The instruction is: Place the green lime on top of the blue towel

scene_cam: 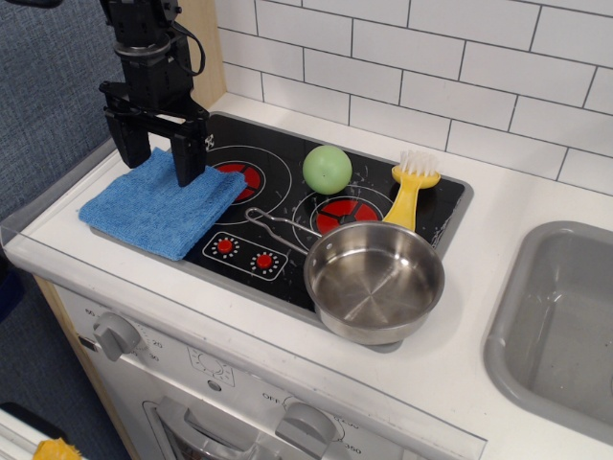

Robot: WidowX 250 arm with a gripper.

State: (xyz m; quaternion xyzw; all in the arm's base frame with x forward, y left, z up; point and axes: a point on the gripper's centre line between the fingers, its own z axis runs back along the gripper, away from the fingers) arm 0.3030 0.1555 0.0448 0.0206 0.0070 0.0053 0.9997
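The green lime (327,169) is a pale green ball resting on the black toy stovetop, between the two red burners near the back. The blue towel (159,204) lies folded at the left end of the stove, partly over the counter. My gripper (158,153) hangs over the towel's back edge, its two black fingers (189,156) apart with nothing between them. It is well to the left of the lime and does not touch it.
A steel pan (374,280) with a wire handle stands at the stove's front right. A yellow dish brush (410,191) lies behind it. A grey sink (560,326) is at the right. A white tiled wall runs along the back.
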